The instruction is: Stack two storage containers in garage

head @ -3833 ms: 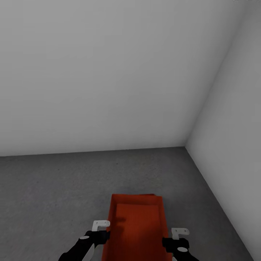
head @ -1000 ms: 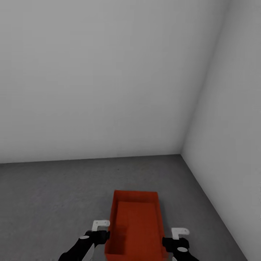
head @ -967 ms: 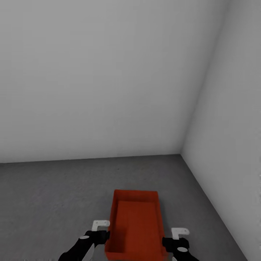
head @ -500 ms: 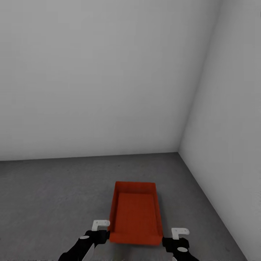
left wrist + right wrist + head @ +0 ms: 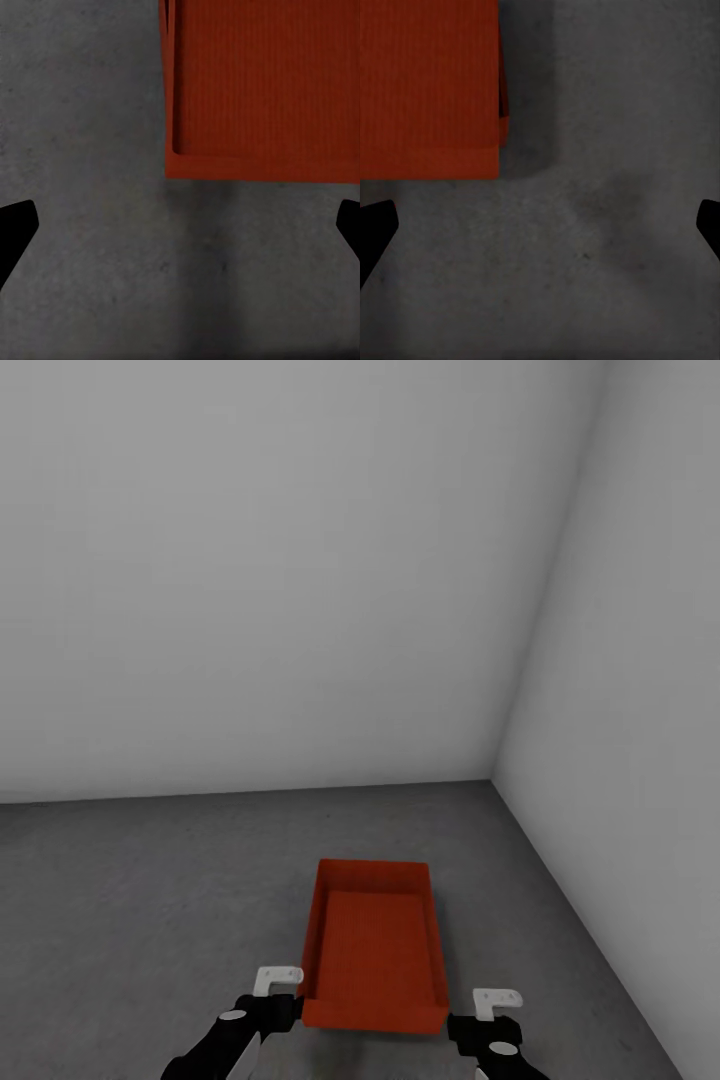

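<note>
One orange-red storage container [image 5: 372,950] stands open-top on another on the dark grey garage floor [image 5: 150,900], near the room's right corner. Nothing lies inside it. My left gripper [image 5: 272,1012] and right gripper [image 5: 482,1028] hang just short of its near corners, one on each side, touching nothing. In the left wrist view the container [image 5: 262,82] lies ahead of the open left gripper [image 5: 180,229]. In the right wrist view the container [image 5: 427,82] lies ahead of the open right gripper [image 5: 540,225]. A thin second orange edge [image 5: 503,112] runs along its side; another bin sits beneath.
Plain white-grey walls meet in a corner [image 5: 492,780] beyond the container. The right wall [image 5: 640,760] runs well clear of the container's right side. Bare speckled floor stretches to the left.
The whole view has shifted, so the camera moved. The container, earlier between my grippers and running off the lower edge, now lies wholly ahead of them. Both grippers stay open.
</note>
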Controlling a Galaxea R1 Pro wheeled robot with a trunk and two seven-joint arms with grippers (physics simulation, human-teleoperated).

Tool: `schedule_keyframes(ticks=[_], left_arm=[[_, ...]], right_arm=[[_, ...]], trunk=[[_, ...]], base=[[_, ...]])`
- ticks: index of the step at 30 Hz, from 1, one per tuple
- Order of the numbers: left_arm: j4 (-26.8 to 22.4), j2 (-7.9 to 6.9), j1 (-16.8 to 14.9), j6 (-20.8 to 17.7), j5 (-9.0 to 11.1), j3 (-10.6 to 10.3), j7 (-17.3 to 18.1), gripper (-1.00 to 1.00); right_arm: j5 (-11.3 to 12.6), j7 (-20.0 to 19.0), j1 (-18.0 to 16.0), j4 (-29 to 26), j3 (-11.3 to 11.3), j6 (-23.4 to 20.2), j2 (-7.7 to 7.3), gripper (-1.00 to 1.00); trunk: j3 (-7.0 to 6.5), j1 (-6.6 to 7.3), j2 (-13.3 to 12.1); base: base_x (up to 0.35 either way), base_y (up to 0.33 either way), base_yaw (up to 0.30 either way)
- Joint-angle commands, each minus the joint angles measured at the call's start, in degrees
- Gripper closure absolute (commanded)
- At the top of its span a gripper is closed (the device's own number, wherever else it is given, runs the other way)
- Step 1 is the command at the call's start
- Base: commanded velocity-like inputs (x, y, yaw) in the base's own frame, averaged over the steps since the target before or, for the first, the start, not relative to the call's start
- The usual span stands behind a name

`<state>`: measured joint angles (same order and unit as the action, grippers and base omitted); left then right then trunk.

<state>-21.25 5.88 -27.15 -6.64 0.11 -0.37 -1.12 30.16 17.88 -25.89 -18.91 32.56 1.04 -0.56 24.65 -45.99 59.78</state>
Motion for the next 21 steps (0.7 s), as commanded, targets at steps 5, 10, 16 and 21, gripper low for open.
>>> schedule_keyframes(ticks=[5, 10, 16, 21], left_arm=[[-0.1, 0.01, 0.0, -0.3, 0.0, -0.1, -0.1, -1.00], [0.0, 0.01, 0.0, -0.2, 0.0, -0.2, -0.1, -1.00], [3.3, -0.32, 0.0, -0.2, 0.3, -0.2, -0.3, -1.00], [9.9, -0.58, 0.0, -0.1, 0.3, -0.1, -0.2, -1.00]], right_arm=[[0.6, 0.3, 0.0, -0.1, 0.5, 0.2, -0.05, -1.00], [0.6, 0.3, 0.0, 0.0, 0.5, 0.2, -0.02, -1.00], [0.7, 0.3, 0.0, 0.3, 0.3, 0.2, 0.10, -1.00], [0.7, 0.3, 0.0, 0.5, 0.3, 0.1, 0.19, -1.00]], trunk=[[0.06, 0.00, 0.0], [0.06, 0.00, 0.0], [0.06, 0.00, 0.0], [0.06, 0.00, 0.0]], base=[[0.000, 0.000, 0.000], [0.000, 0.000, 0.000], [0.000, 0.000, 0.000], [0.000, 0.000, 0.000]])
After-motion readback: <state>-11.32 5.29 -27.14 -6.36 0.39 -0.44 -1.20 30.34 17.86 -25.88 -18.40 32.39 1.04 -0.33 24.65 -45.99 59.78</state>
